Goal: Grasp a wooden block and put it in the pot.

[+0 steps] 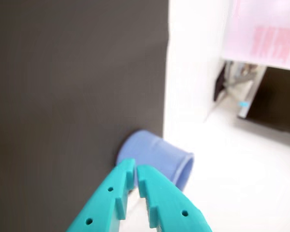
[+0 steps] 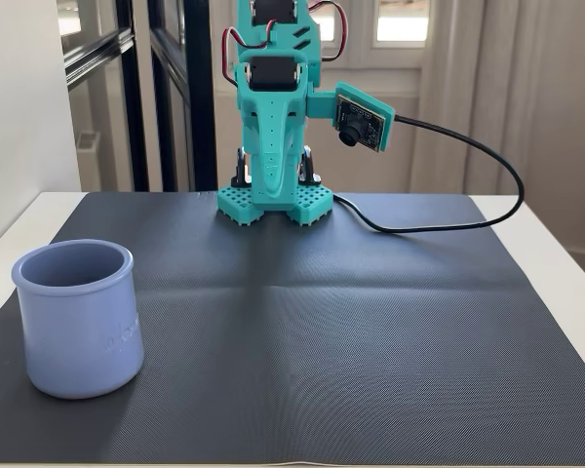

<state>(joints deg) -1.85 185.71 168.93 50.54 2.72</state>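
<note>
- The pot (image 2: pixel 77 318) is a periwinkle-blue cylinder with a thick rounded rim, slightly bulging matte sides and faint raised lettering low on its wall.
- In the fixed view it stands upright with its mouth open upward, on the dark ribbed mat (image 2: pixel 351 322) near the mat's front left corner, close to the left edge.
- What shows of its inside in that view is plain blue wall; the bottom is out of sight.
- In the wrist view the pot (image 1: pixel 157 157) appears tipped sideways, at the border where the mat (image 1: pixel 77 111) meets the white tabletop (image 1: pixel 241 183).
- The wooden block appears in neither view.
</note>
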